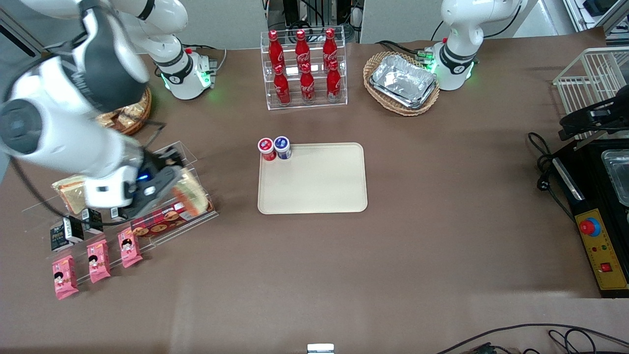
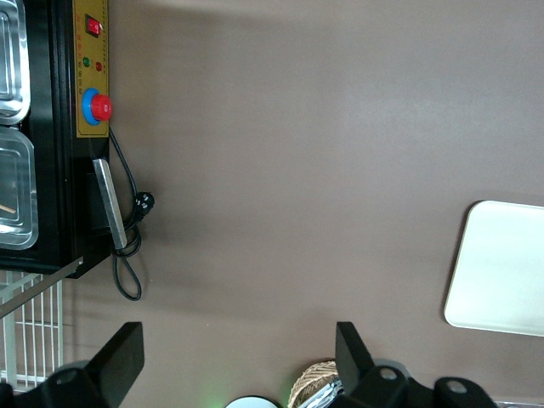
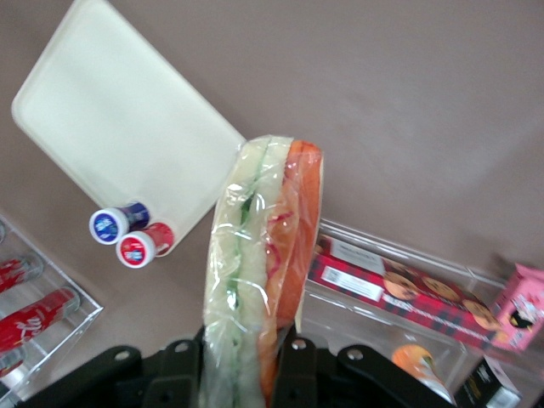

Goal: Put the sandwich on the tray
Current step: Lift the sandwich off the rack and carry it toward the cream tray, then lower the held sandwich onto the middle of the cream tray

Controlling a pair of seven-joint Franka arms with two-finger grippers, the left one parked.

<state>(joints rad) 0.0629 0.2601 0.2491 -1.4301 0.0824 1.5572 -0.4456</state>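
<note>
My right gripper [image 3: 240, 374] is shut on the sandwich [image 3: 259, 263], a clear-wrapped wedge of pale bread with an orange-red and green filling edge. In the front view the gripper [image 1: 169, 189] holds the sandwich [image 1: 190, 194] high above the clear snack shelf [image 1: 162, 231], toward the working arm's end of the table. The cream-beige tray [image 1: 319, 184] lies flat at the table's middle, well apart from the gripper. It also shows in the right wrist view as the tray [image 3: 119, 119]. Two small capped cups [image 1: 274, 148] stand at the tray's corner farthest from the front camera.
A second sandwich wedge [image 1: 69, 191] rests on the clear shelf under the arm, with a red cookie box [image 1: 159, 223] and pink snack packs [image 1: 96, 260] nearer the front camera. A rack of cola bottles [image 1: 303, 69] and a basket of foil trays [image 1: 403, 81] stand farther back.
</note>
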